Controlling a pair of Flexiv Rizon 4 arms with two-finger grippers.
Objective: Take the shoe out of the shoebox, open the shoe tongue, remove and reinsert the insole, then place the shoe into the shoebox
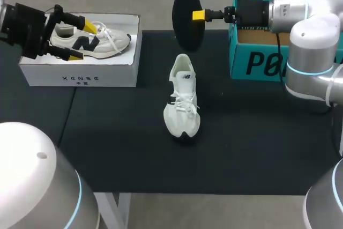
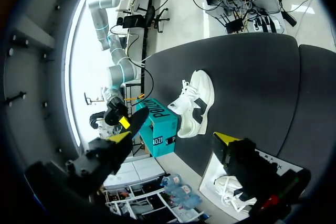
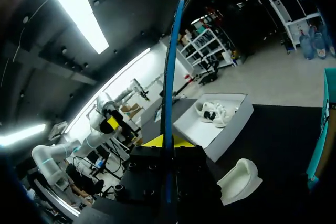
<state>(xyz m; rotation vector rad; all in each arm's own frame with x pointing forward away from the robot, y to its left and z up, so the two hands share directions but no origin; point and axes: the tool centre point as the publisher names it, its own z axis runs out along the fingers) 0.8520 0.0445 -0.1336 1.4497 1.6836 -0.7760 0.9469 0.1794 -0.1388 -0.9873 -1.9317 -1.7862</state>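
Insole (image 1: 187,9) hangs upright, pinched in the raised right gripper (image 1: 196,15); left gripper (image 1: 76,38) gapes over shoebox (image 1: 80,73).

This looks like a robotics lab: a silver left arm (image 1: 32,181) and right arm (image 1: 313,52), with glowing blue joint rings, flank a black-matted surface (image 1: 257,132).

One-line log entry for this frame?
right gripper: shut on insole, aloft | left gripper: open over white shoebox | shoe: on table

A teal cardboard box (image 1: 257,61) stands open at two o'clock on the black bench (image 1: 257,143), by its far edge.
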